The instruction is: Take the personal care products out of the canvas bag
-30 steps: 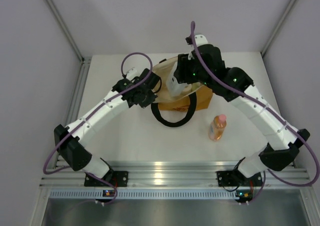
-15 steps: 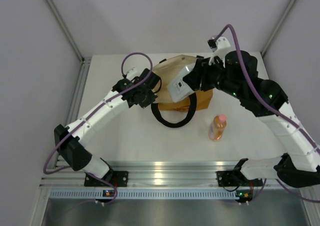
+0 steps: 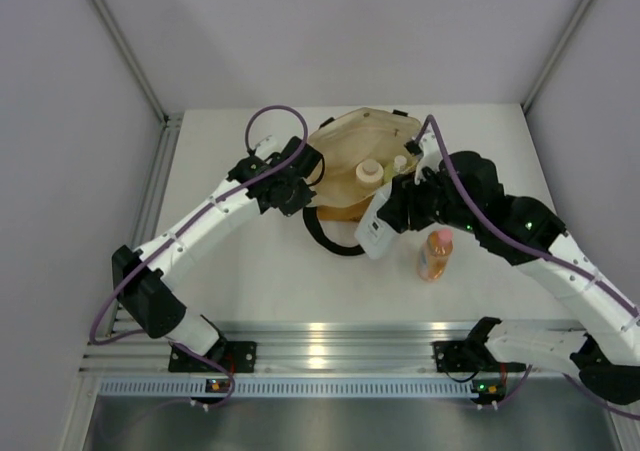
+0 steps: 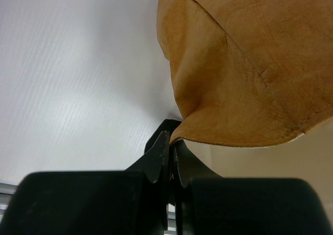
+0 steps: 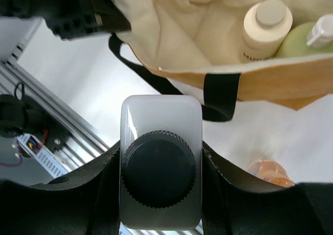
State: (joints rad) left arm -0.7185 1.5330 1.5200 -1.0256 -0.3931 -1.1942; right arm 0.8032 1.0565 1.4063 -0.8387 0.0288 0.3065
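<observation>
The mustard-tan canvas bag (image 3: 350, 151) lies open at the table's middle back, its cream lining showing. My left gripper (image 3: 300, 186) is shut on the bag's rim (image 4: 179, 133). My right gripper (image 3: 385, 221) is shut on the white bottle with dark cap (image 3: 376, 233) and holds it outside the bag, in front of its mouth; it also shows in the right wrist view (image 5: 160, 162). The cream bottle (image 3: 369, 172) and the yellow-green bottle (image 3: 398, 167) stand inside the bag, as the right wrist view shows for the cream bottle (image 5: 266, 29) and the yellow-green bottle (image 5: 307, 39). The orange bottle with pink cap (image 3: 435, 254) stands on the table.
A black loop handle (image 3: 338, 241) of the bag lies on the table in front of it. An aluminium rail (image 3: 330, 346) runs along the near edge. Grey walls close in the table at left, right and back.
My right gripper has brought the white bottle down from over the bag and swung it toward the near side, beside the orange bottle. The bag's mouth now shows two bottles. The left arm has stayed put.
</observation>
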